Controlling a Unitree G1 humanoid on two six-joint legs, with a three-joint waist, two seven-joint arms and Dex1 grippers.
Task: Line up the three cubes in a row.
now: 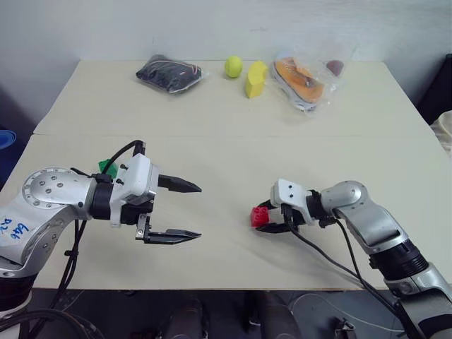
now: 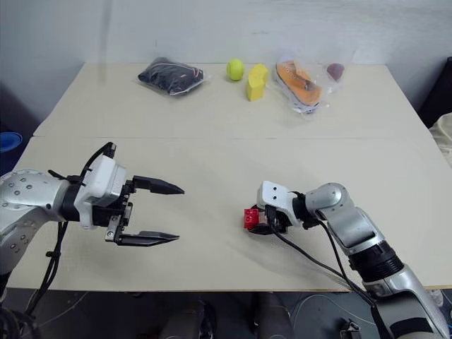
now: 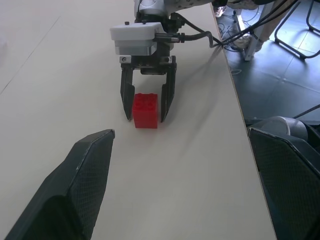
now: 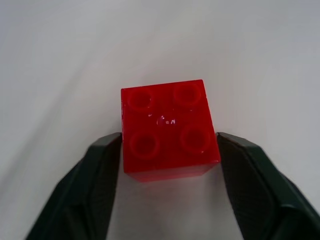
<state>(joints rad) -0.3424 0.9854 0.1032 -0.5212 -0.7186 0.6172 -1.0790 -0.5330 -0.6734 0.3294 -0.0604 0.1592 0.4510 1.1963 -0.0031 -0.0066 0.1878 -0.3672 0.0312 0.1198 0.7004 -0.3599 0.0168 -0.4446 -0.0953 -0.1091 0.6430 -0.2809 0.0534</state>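
Right gripper (image 3: pixel 147 107) has jaws slightly apart around red cube (image 3: pixel 145 110) on desk (image 1: pixel 233 134), lower right; pulling back crooked could drag it. Left gripper (image 1: pixel 185 210) wide open, empty.

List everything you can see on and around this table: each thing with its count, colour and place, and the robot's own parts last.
table: one, pale beige, underneath everything
red cube: one, red, near the front edge, between the right fingers
green cube: one, green, mostly hidden behind the left arm
ball: one, yellow-green, far edge
block: one, yellow, right of the ball
bundle: one, black, far left
bagged shoe: one, orange, far right
left gripper: fingers open, above the table
right gripper: fingers open, either side of the red cube
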